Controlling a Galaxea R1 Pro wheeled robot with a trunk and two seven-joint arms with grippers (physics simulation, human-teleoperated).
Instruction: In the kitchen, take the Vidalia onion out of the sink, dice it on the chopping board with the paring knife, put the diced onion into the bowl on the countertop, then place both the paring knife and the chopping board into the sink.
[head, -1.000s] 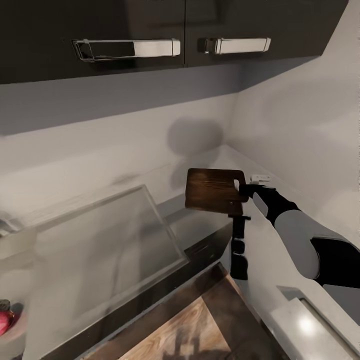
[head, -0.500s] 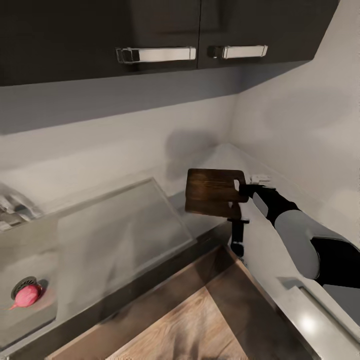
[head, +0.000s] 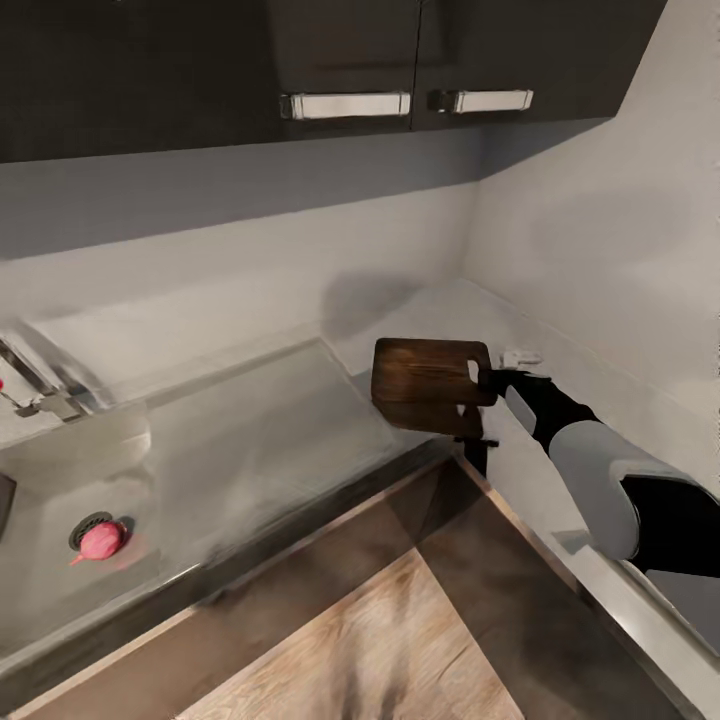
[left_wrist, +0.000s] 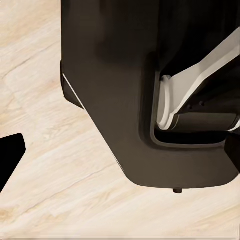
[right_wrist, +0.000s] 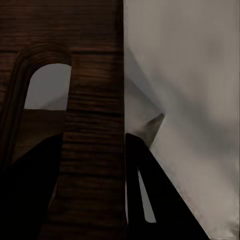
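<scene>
While the right gripper (head: 487, 380) fingers pinch the chopping board (head: 425, 385) beside its handle slot, the stiff board likely levers hard; left fingers' state unclear.

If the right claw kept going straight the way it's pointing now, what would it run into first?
Probably the grey back wall: the right claw, shut on the chopping board, points over the countertop toward it. Depth is unclear.
</scene>
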